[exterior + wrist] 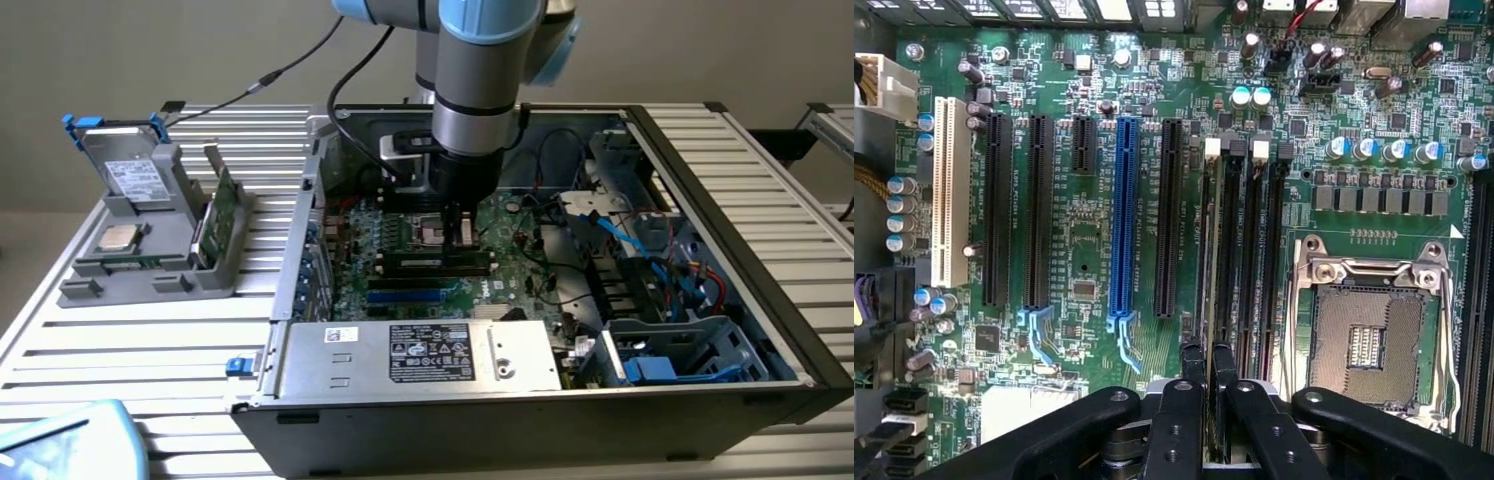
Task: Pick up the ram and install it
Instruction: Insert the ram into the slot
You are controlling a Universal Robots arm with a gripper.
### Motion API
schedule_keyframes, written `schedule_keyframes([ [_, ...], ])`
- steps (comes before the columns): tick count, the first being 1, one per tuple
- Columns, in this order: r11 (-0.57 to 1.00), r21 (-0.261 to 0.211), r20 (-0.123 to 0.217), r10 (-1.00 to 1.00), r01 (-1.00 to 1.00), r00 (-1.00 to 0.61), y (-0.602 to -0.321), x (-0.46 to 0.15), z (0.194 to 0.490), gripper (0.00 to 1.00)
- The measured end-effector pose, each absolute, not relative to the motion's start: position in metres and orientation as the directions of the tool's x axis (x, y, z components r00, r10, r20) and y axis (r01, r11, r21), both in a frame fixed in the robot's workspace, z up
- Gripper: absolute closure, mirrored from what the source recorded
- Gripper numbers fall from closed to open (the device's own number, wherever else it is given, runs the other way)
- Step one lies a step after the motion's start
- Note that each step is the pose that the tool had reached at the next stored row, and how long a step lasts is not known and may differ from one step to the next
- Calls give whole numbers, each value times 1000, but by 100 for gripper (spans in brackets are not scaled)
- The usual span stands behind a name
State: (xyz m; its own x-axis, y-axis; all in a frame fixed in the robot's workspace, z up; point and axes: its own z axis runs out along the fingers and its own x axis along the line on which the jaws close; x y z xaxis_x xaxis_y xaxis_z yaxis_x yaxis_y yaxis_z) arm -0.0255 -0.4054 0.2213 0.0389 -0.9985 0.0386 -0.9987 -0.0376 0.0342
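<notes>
Nearest us, the black two-fingered tool [1206,352] is clamped on the thin green ram stick [1204,290], edge-on over a long black motherboard slot [1216,200]; we judge this the seating step, demanding square alignment.

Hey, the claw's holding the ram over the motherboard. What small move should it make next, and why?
Probably a slow, straight press down. The claw grips the ram edge-on, lined up along the white-latched memory slot beside the empty processor socket; full seating isn't visible.
</notes>
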Motion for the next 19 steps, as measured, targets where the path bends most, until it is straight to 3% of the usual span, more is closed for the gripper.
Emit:
schedule_keyframes([
  [19, -32, 34, 39, -999, -999, 34, -404, -26, 219, 86],
])
